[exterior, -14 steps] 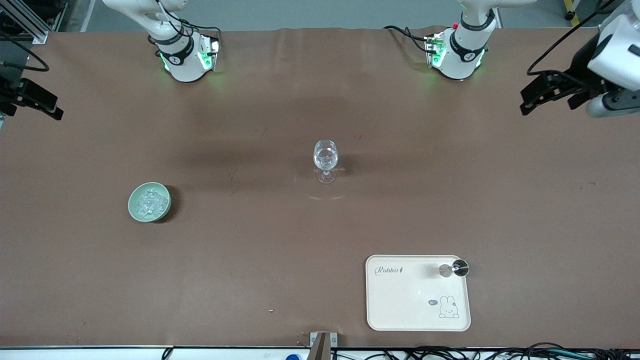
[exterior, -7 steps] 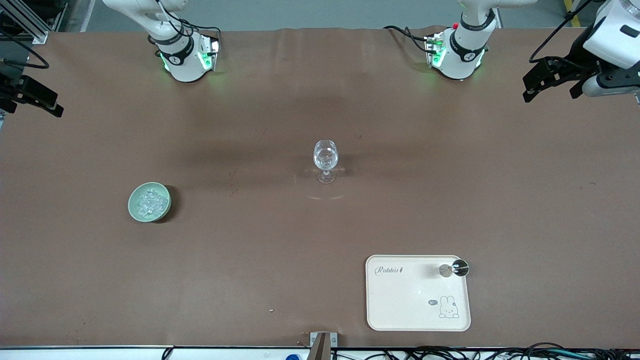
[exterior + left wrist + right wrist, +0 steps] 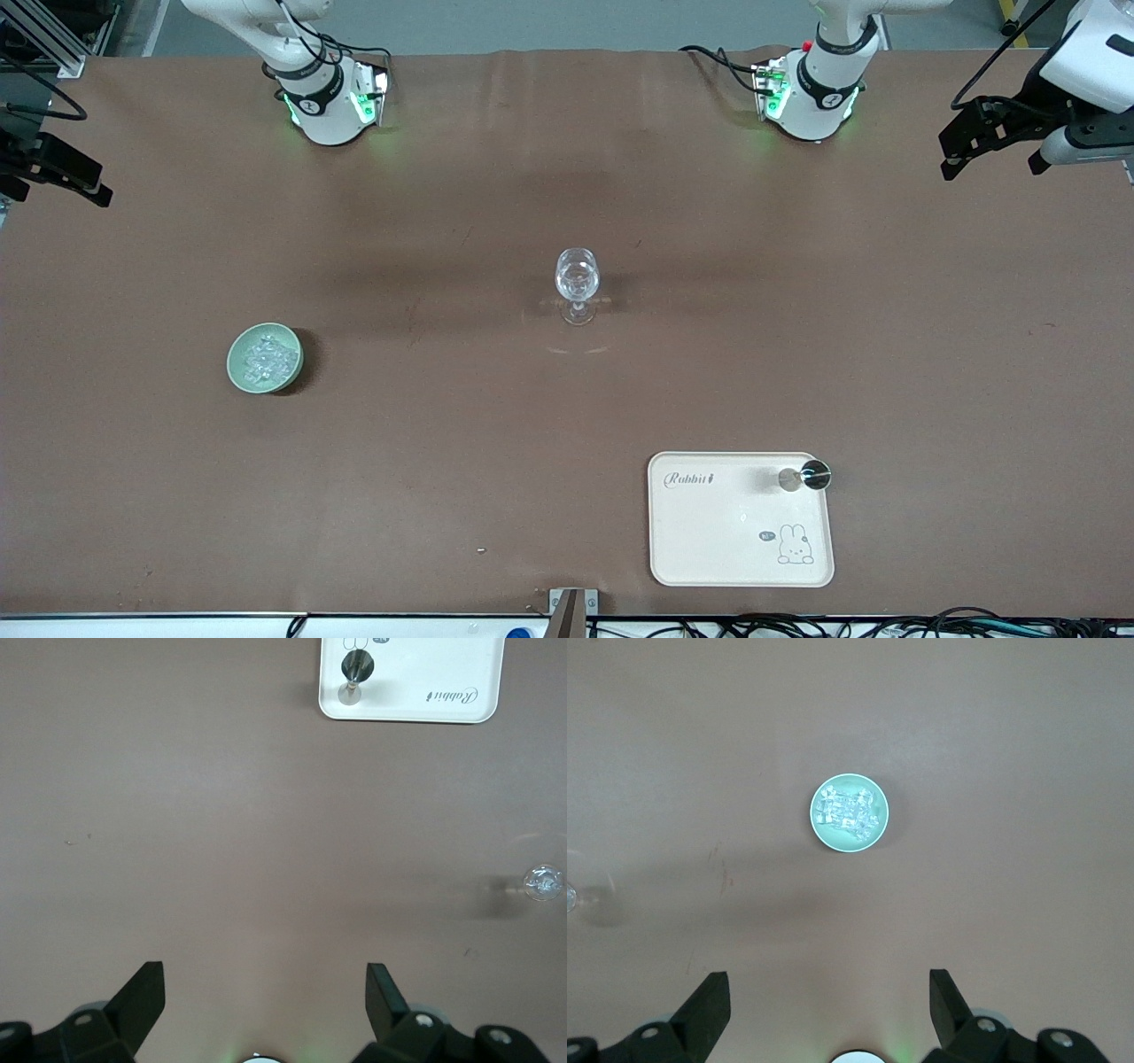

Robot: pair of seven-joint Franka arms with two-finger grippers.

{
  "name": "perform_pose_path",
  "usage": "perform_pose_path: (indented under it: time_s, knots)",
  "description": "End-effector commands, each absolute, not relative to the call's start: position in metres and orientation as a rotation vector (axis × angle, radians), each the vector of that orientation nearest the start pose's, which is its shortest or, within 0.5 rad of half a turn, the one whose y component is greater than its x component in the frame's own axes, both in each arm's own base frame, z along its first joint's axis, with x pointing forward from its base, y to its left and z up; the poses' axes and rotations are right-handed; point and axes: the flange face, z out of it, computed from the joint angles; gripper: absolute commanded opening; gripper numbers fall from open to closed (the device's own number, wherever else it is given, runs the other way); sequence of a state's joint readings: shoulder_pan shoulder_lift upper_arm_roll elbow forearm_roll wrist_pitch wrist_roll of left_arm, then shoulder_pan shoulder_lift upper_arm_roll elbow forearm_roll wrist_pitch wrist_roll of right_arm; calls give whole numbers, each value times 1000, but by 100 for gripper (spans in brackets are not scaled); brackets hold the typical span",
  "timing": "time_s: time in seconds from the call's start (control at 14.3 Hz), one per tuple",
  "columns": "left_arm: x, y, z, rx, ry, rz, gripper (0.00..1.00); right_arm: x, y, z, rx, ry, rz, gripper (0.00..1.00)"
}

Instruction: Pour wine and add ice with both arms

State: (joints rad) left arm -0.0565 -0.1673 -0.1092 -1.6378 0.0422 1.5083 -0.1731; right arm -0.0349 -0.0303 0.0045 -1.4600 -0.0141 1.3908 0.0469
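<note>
A clear stemmed wine glass [image 3: 577, 283] stands upright mid-table; it also shows in the left wrist view [image 3: 542, 882]. The ice [image 3: 264, 356] is a heap of small clear chunks in a pale green bowl [image 3: 235, 368] toward the right arm's end, also in the right wrist view, ice [image 3: 849, 808] in bowl [image 3: 818, 827]. My left gripper [image 3: 988, 164] [image 3: 264, 992] is open and empty, high over the table's left-arm end. My right gripper [image 3: 53, 190] [image 3: 828, 997] is open and empty, high over the right-arm end. No wine bottle is in view.
A cream tray [image 3: 726, 532] with a rabbit print lies near the front camera's edge, toward the left arm's end. A small shiny metal cup [image 3: 806, 477] sits at its corner; both show in the left wrist view, tray [image 3: 425, 665], cup [image 3: 356, 669].
My left gripper has drawn back toward the left arm's end of the table. The right arm, glass, bowl and tray have not moved.
</note>
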Motion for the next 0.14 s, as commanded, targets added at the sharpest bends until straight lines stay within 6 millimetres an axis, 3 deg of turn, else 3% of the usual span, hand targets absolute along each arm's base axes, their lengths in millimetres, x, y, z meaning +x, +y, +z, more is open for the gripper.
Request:
perform_pose_path:
  time_s: [0.0,0.07]
  knots:
    - [492,-80,680,-3084,-17,-88,100,517,-21,678,-3140,111,51,99]
    - [492,-81,679,-3087,-17,-85,100,517,-21,678,-3140,111,48,99]
